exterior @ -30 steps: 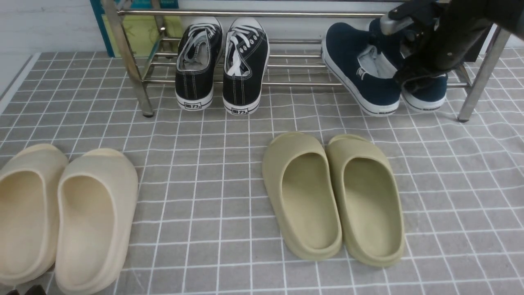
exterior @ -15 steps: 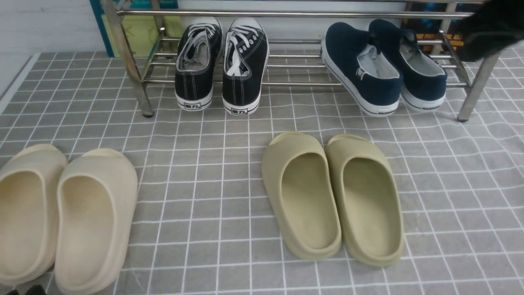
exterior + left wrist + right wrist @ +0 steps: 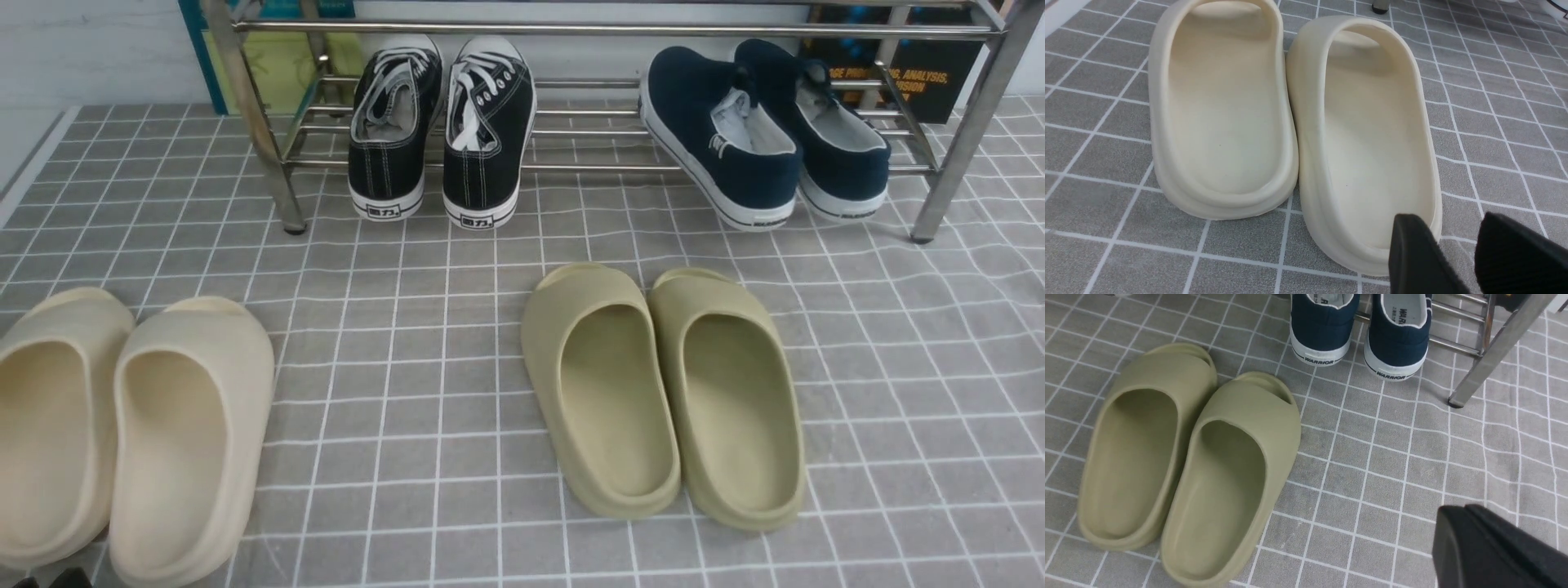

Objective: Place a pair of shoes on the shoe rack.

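Navy-blue fabric slip-on sneakers with white rubber soles and light grey lining point(image 3: 784, 143) sit side by side on the lower bars of the long shoe rack of shiny silver metal tubes point(image 3: 571, 30), near its right end, both angled, heels toward the camera. Further left on those bars stands a pair of black canvas lace-up sneakers with white stitching point(image 3: 441, 139). Behind the rack's right end is a dark printed panel with orange lettering point(image 3: 931, 82); a teal and yellow-green one point(image 3: 286, 69) is behind its left end.

On the grey, white-gridded cloth point(image 3: 367, 490) in front lie olive foam slippers point(image 3: 665, 392) and, further left, cream foam slippers point(image 3: 135, 433). The left gripper point(image 3: 1447, 245), fingers apart, is near the cream pair. The right gripper point(image 3: 1470, 539) has its fingers together, holding nothing.
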Available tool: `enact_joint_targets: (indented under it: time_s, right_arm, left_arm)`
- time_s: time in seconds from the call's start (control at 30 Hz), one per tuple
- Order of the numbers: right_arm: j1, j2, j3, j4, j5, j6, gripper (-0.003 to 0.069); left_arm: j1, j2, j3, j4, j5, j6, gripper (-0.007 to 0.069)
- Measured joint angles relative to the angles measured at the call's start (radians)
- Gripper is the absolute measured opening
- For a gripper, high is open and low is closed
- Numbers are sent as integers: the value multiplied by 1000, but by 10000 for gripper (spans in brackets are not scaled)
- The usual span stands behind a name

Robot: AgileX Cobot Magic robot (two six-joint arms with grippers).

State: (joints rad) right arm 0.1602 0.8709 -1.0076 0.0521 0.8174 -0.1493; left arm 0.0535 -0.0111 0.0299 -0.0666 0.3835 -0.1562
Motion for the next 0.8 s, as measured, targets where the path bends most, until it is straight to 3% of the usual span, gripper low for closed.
enact_joint_targets:
  time_s: [0.3,0.6,0.8]
  right_arm:
    - [0,-198,145,13,61,6,3]
    - [0,-215,145,21,225,6,5]
    - [0,-215,150,1,244,7,5]
  left_arm:
    - [0,0,0,0,0,0,239]
    - [0,0,0,0,0,0,239]
    - [0,0,0,0,0,0,239]
